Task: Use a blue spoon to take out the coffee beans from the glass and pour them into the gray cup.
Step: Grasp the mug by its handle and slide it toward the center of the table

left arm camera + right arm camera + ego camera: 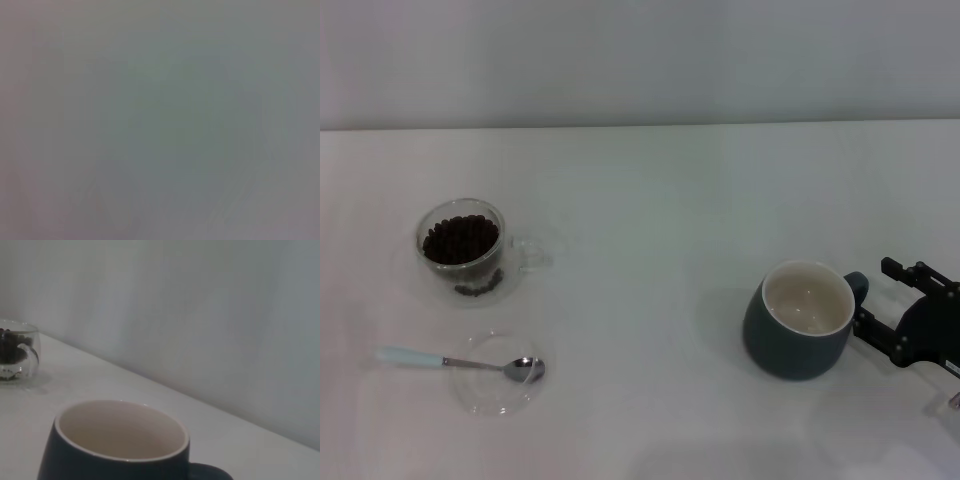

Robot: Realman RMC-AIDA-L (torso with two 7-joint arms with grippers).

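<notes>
The glass point(462, 250) stands at the left of the table with the coffee beans point(460, 239) inside; it also shows far off in the right wrist view point(18, 351). The blue spoon point(450, 362) lies across a flat clear dish point(498, 375), with its pale handle pointing left. The gray cup point(800, 320) stands at the right, empty, with its handle toward my right gripper point(882, 302). That gripper is open and sits just right of the handle, fingers either side of it and one of them against the cup. The cup fills the near part of the right wrist view point(117, 450). My left gripper is out of view.
The white table point(650, 200) runs back to a pale wall. The left wrist view shows only a plain grey blur.
</notes>
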